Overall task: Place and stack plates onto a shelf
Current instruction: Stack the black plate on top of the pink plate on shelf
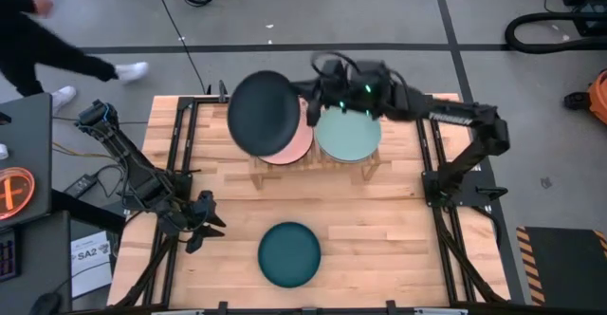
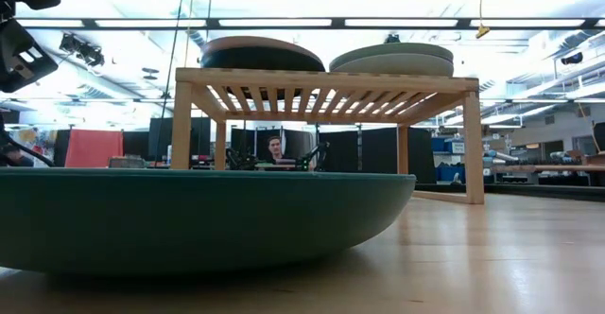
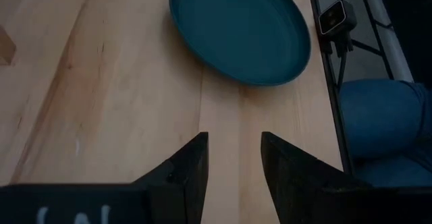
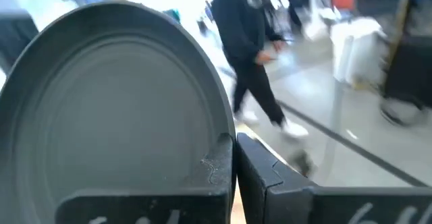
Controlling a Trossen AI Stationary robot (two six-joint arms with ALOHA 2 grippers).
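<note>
Six plates [image 1: 289, 254] — five at shelf [image 1: 313, 168], one on table.

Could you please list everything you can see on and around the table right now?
charcoal plate: 1, dark grey, held over the shelf's left half above the salmon plate
salmon plate: 1, pink, on shelf, left, stacked on a dark plate
mint plate: 1, pale green, on shelf, right, stacked on another plate
teal plate: 1, dark teal, on table, front centre
shelf: 1, light wood, rear of table
person: 1, dark clothes, on the floor beyond the table
right gripper: shut on charcoal plate's rim
left gripper: open, low at front left
</note>
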